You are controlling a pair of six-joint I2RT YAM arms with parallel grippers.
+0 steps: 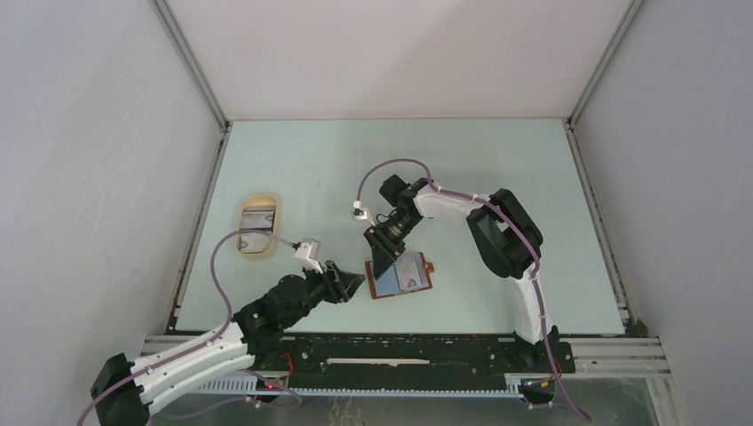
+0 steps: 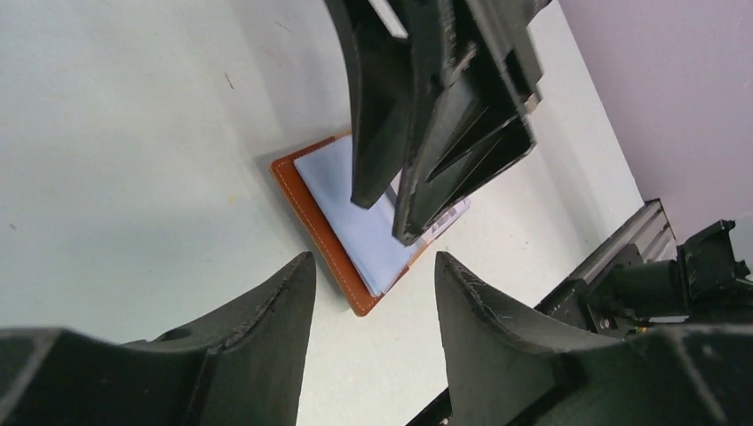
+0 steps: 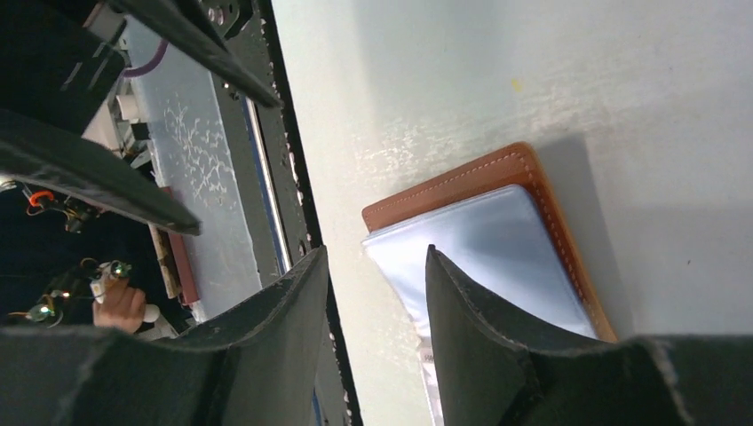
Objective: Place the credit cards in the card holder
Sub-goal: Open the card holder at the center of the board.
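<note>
**A:** Nearest first: left gripper (image 2: 373, 266) low over the table (image 1: 355, 160), jaws apart, nothing between them.

**B:** Agreed. Same for the right gripper (image 3: 373, 257): jaws parted, empty, tipped down from the far side.

**A:** And just ahead of the left fingertips?

**B:** Card holder (image 2: 306, 213), lying open and flat, reddish-brown leather with pale stitching. Within its border, a flat pale blue piece, directly beneath the right fingertips. Impossible to say whether a card tucked into a slot, one only resting on the leather, or part of the holder itself.

**A:** Probably the step in hand, then: readying that blue piece. How to do it well?

**B:** Pin the leather edge closest to the left gripper with one left finger, flat down, clear of the blue piece. Then nudge the piece's exposed edge with a right fingertip, sliding along the leather rather than pressing into it. Go slowly. Likely slippery plastic on smooth leather, and a light holder apt to skate across the table if pushed unpinned.

**A:** Main risk?

**B:** Crowding. Two sets of fingers close together over one small thing, so work from opposite sides and avoid crossing. Watch for the blue piece tilting up at one corner; stop and square it before pushing further.

**A:** Farther out?

**B:** Beyond the left gripper and off to its left, well apart from the holder: beige oval tray (image 1: 259, 257) with credit cards (image 1: 259, 216) lying in it. Fetch those only after readying the blue piece.
</note>
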